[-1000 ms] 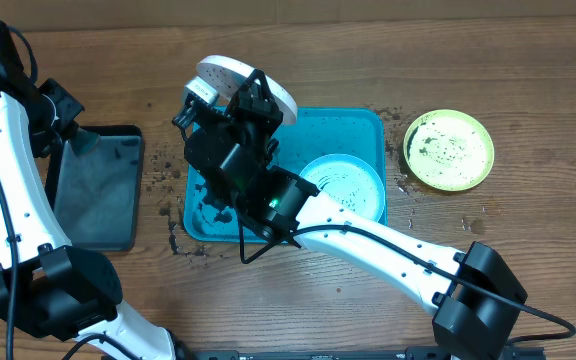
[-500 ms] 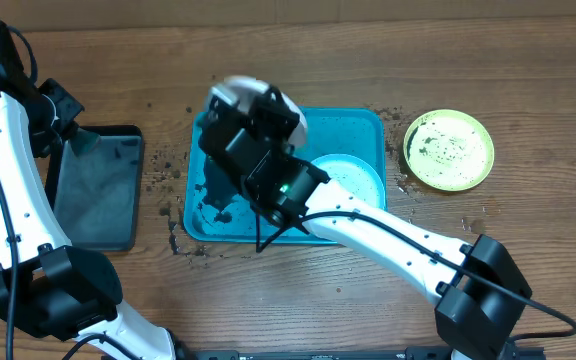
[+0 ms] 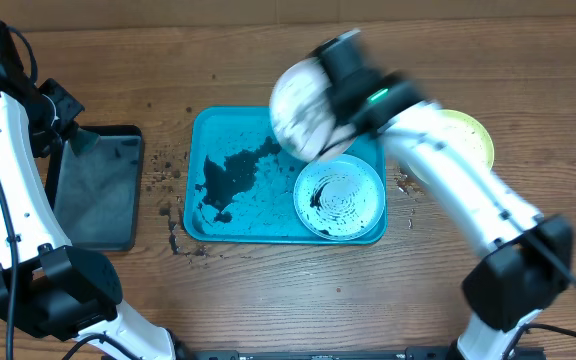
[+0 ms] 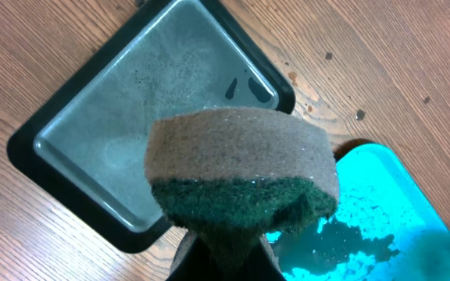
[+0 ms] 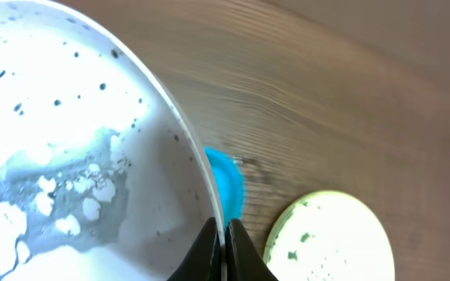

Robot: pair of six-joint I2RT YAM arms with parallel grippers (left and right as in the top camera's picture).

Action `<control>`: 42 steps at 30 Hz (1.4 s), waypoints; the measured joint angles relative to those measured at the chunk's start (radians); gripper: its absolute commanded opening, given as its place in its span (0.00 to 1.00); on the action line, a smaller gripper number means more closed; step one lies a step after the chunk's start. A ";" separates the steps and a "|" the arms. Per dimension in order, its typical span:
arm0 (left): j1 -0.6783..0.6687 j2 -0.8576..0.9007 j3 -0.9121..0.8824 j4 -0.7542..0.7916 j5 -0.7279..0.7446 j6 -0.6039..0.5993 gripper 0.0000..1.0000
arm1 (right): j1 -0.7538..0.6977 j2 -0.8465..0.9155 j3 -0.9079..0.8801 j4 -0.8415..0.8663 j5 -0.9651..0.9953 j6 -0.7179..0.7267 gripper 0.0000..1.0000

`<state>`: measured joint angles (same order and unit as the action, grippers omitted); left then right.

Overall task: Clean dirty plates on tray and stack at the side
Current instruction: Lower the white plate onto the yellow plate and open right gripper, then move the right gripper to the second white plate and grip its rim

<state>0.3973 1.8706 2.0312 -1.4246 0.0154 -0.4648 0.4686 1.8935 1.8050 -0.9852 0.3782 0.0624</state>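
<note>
My right gripper [image 3: 330, 95] is shut on the rim of the white plate [image 3: 303, 110] and holds it tilted in the air over the turquoise tray's [image 3: 230, 122] back right part. In the right wrist view the plate [image 5: 69, 140] fills the left, speckled with grime, with the fingers [image 5: 225, 238] pinching its edge. The light aqua plate [image 3: 339, 197] lies in the tray's right half. The yellow-green plate [image 3: 465, 135] lies on the table right of the tray, partly behind my arm, and also shows in the right wrist view [image 5: 330, 238]. My left gripper [image 4: 225, 250] is shut on a sponge [image 4: 241, 168].
A smaller black tray with grey inside [image 3: 98, 190] lies left of the turquoise tray; it also shows in the left wrist view [image 4: 92, 133]. Dark grime is smeared on the turquoise tray's left half [image 3: 230, 172] and crumbs lie on the table around it.
My right arm has swung to the right with the white plate, from over the tray's back left to its back right. The aqua plate is now uncovered. The left arm has not moved.
</note>
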 measured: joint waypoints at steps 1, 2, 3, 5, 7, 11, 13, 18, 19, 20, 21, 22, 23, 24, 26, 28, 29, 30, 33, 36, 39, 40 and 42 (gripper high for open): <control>0.000 0.000 0.000 -0.001 0.000 0.000 0.04 | -0.085 0.000 0.020 -0.045 -0.095 0.030 0.04; 0.000 0.000 0.000 0.000 0.000 0.000 0.04 | -0.137 0.000 0.027 -0.072 -0.151 0.044 0.04; 0.000 0.000 0.000 0.000 0.000 0.000 0.04 | -0.193 0.000 0.029 -0.098 -0.195 0.055 0.04; 0.000 0.000 0.000 0.002 0.000 0.000 0.04 | -0.343 0.000 0.029 -0.195 -0.304 0.080 0.04; 0.000 0.000 0.000 0.006 0.000 0.000 0.04 | -0.452 0.000 0.029 -0.264 -0.351 0.092 0.04; 0.000 0.000 0.000 0.011 0.000 0.000 0.04 | -0.621 0.000 0.007 -0.316 -0.401 0.103 0.04; 0.000 0.000 0.000 0.011 0.000 0.000 0.04 | -0.682 0.000 -0.035 -0.300 -0.414 0.103 0.04; 0.000 0.000 0.000 0.011 0.000 0.000 0.04 | -0.776 0.000 -0.183 -0.180 -0.430 0.111 0.04; 0.000 0.000 0.000 0.011 0.000 0.000 0.04 | -0.780 0.000 -0.200 -0.165 -0.431 0.112 0.05; 0.000 0.000 0.000 0.011 0.000 0.000 0.04 | -0.782 0.000 -0.216 -0.153 -0.431 0.113 0.09; 0.000 0.000 0.000 0.011 0.000 0.000 0.04 | -0.782 0.000 -0.231 -0.142 -0.432 0.113 0.19; 0.000 0.000 0.000 0.011 0.000 0.000 0.04 | -0.782 0.000 -0.247 -0.128 -0.435 0.114 0.52; 0.000 0.000 0.000 0.011 0.000 0.000 0.04 | -0.780 0.000 -0.261 -0.119 -0.441 0.117 0.58; 0.000 0.000 0.000 0.011 0.000 0.000 0.04 | -0.779 0.000 -0.267 -0.114 -0.449 0.117 0.58; 0.000 0.000 0.000 0.011 0.000 0.000 0.04 | -0.776 0.000 -0.270 -0.110 -0.462 0.119 0.61; 0.000 0.000 0.000 0.011 0.000 0.000 0.04 | -0.769 0.000 -0.270 -0.108 -0.496 0.116 0.61; 0.000 0.000 0.000 0.011 0.000 0.000 0.04 | -0.767 0.000 -0.270 -0.107 -0.518 0.114 0.61; 0.000 0.000 0.000 0.011 0.000 0.000 0.04 | -0.759 0.000 -0.270 -0.105 -0.535 0.109 0.61; -0.003 0.000 0.000 0.011 0.000 0.000 0.04 | -0.713 0.000 -0.270 -0.100 -0.624 0.063 0.61; -0.010 0.000 0.000 0.011 0.000 0.000 0.04 | -0.621 0.000 -0.270 -0.101 -0.672 0.029 0.61; -0.021 0.000 0.000 0.011 0.000 0.000 0.04 | -0.518 0.000 -0.270 -0.082 -0.680 0.012 0.61; -0.025 0.000 0.000 0.011 0.000 0.000 0.04 | -0.482 0.000 -0.273 -0.068 -0.672 0.008 0.61; -0.031 0.000 0.000 0.011 0.000 0.000 0.04 | -0.396 0.000 -0.290 -0.025 -0.623 -0.008 0.61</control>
<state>0.3660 1.8706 2.0312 -1.4132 0.0158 -0.4648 0.0727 1.8935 1.5150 -1.0103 -0.2447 0.0544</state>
